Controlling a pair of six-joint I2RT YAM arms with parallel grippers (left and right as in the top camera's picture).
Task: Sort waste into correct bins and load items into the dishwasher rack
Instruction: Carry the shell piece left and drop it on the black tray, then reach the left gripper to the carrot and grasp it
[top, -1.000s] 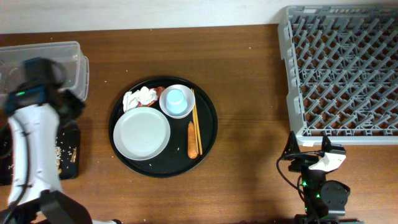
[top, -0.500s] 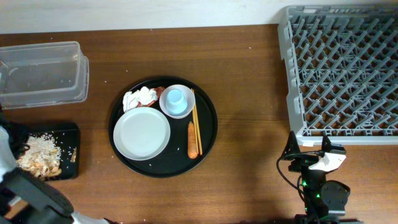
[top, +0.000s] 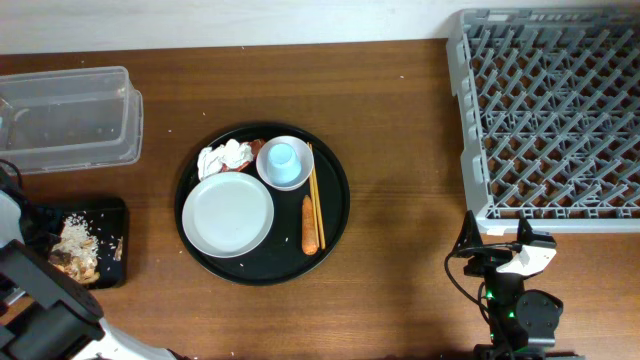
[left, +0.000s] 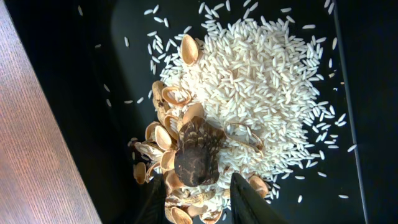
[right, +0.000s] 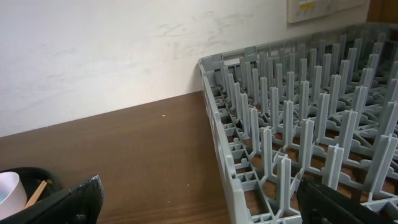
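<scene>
My left gripper (left: 199, 196) is open and empty, low over the shallow black bin (top: 108, 212). Beneath the jaws lies a pile of pale rice (left: 261, 87) with nut shells (left: 163, 134) and a dark lump (left: 196, 152). The clear tub (top: 62, 120) stands behind the bin. The round black tray (top: 335, 190) holds the white plate (top: 228, 215), the white bowl (top: 300, 175) with the blue cup (top: 283, 158) in it, chopsticks (top: 314, 195), the carrot (top: 309, 226), tissue (top: 224, 157) and a red wrapper (top: 258, 146). My right gripper (right: 199, 211) is open and empty beside the grey rack (top: 555, 110).
The rack's corner (right: 292, 124) fills the right wrist view, with a pale wall behind it. Stray rice grains lie on the black bin's floor (left: 373, 124) and on the wood around it. My left arm (top: 40, 300) lies along the lower left edge.
My left arm has swung from beside the clear tub down to the lower left edge, baring the black bin and its scraps. The right arm has not moved.
</scene>
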